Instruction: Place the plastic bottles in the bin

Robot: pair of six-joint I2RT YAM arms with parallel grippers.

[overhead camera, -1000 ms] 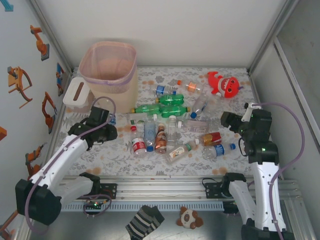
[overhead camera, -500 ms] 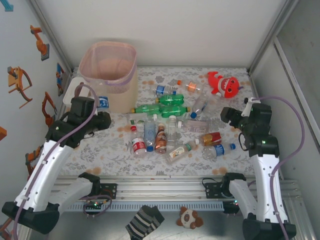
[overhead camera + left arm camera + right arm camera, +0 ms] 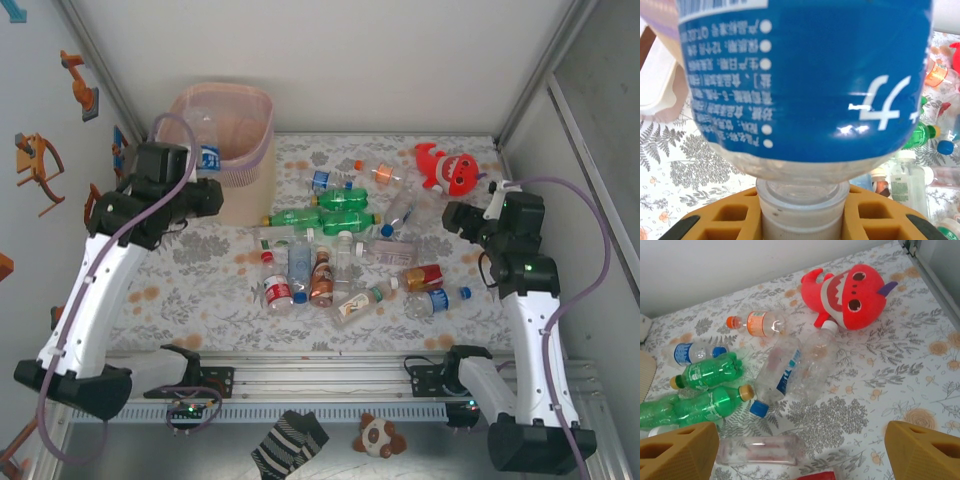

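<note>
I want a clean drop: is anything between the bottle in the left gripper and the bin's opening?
Nothing visible does. The left gripper holds the blue-labelled bottle up at the near-left rim of the bin, whose mouth is uncovered.

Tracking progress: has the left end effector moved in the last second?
Yes. The left end effector, shut on a blue-labelled bottle, moved farther back to the bin's rim.

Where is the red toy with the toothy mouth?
Seen from above, the red plush toy lies at the far right of the table, just right of the orange-capped bottle.
</note>
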